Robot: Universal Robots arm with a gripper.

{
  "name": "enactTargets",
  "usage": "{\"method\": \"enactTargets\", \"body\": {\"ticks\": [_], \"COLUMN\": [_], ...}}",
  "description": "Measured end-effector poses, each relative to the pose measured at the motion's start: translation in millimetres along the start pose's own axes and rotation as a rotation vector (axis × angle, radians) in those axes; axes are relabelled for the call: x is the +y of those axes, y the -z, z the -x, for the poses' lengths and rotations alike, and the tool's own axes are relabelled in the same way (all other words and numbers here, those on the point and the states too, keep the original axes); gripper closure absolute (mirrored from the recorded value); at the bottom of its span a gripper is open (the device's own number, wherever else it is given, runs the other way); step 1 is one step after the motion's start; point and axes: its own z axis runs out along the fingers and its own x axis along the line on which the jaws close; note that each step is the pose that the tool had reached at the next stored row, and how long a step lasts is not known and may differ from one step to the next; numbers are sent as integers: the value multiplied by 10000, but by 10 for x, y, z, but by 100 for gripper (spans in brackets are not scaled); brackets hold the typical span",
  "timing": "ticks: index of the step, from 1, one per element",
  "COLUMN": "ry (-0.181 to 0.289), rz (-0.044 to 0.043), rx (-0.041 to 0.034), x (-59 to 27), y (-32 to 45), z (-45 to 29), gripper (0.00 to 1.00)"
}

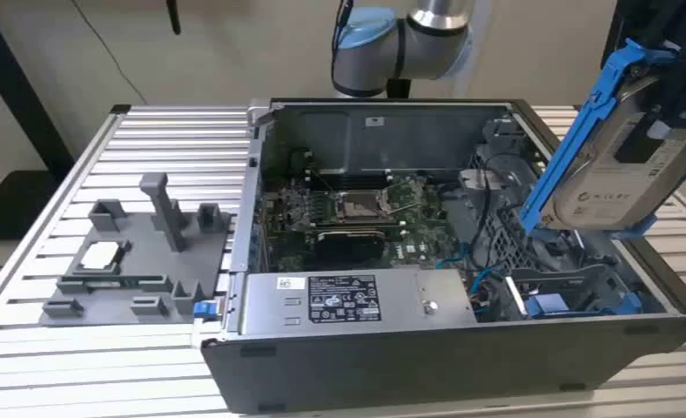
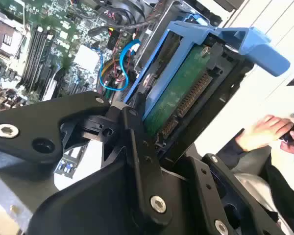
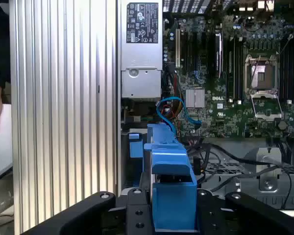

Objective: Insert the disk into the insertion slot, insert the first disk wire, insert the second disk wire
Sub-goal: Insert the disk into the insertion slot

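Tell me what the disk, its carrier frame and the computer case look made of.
Disk: probably metal, silver-grey, dull sheen. Carrier frame: likely moulded plastic, bright blue, smooth, thick rounded tabs. Computer case: seemingly painted sheet metal, dark grey, thin folded edges.

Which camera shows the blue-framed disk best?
The exterior view: the disk hangs tilted above the open case, label and blue frame visible. The second wrist view shows its green underside; the first wrist view, the frame's end.

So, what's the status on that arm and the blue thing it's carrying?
Gripper shut on the disk. Disk tilted, held above the open computer case, not yet seated. Blue cables loose inside the case below.
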Motion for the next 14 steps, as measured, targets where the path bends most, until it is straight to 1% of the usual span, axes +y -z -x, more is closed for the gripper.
{"method": "enactTargets", "body": {"ticks": [8,14], "ry": [0,0], "rz": [0,-1], "rx": [0,-2], "x": [0,0], "y": [0,-18], "z": [1,64], "gripper": [68,68]}}
